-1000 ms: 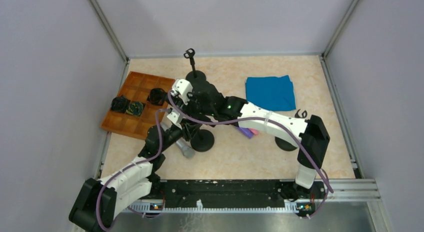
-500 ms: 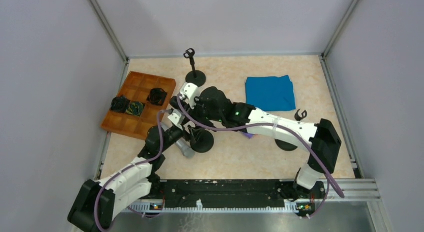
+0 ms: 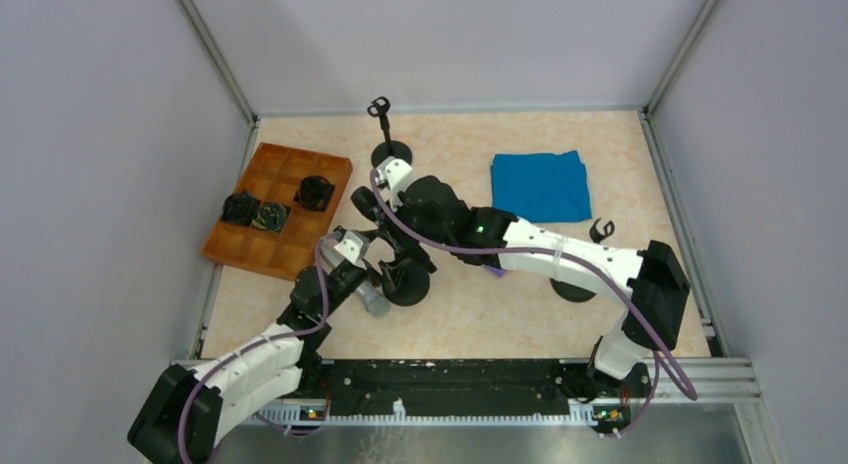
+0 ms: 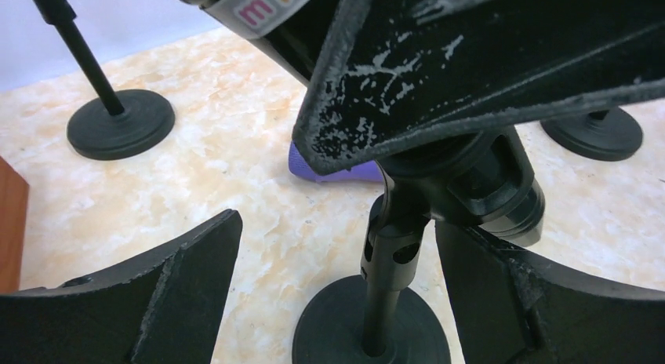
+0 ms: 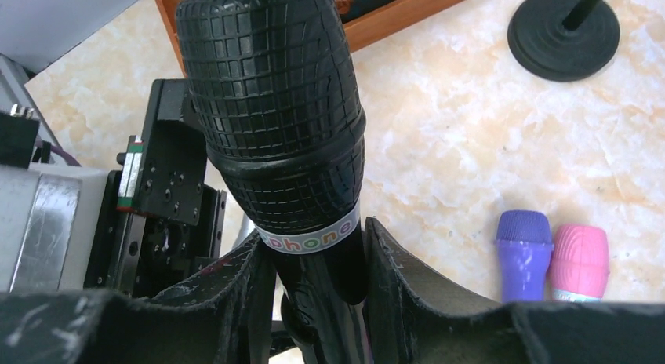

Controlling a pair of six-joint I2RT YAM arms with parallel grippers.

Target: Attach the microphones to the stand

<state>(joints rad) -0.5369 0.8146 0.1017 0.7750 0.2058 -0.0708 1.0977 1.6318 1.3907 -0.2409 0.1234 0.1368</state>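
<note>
My right gripper [image 5: 314,246] is shut on the black microphone [image 5: 274,105], just below its mesh head. It holds the microphone tilted over the near stand [image 3: 405,282] in the middle of the table. In the left wrist view the microphone's lower end [image 4: 502,187] sits at the clip on top of the stand's pole [image 4: 388,270]. My left gripper [image 4: 337,238] is open, with one finger on each side of the pole and neither touching it. The purple microphone [image 5: 521,250] and the pink microphone [image 5: 580,258] lie side by side on the table. The silver-grey microphone [image 3: 373,300] lies beside the stand's base.
A second stand [image 3: 389,152] stands empty at the back. A third stand [image 3: 574,287] is at the right, partly under my right arm. A wooden tray [image 3: 262,246] with dark items lies at the left. A blue cloth [image 3: 540,184] lies at the back right.
My left gripper has opened, let go of the near stand's pole and drawn back a little. My right arm has shifted the black microphone to the right, over that stand.
</note>
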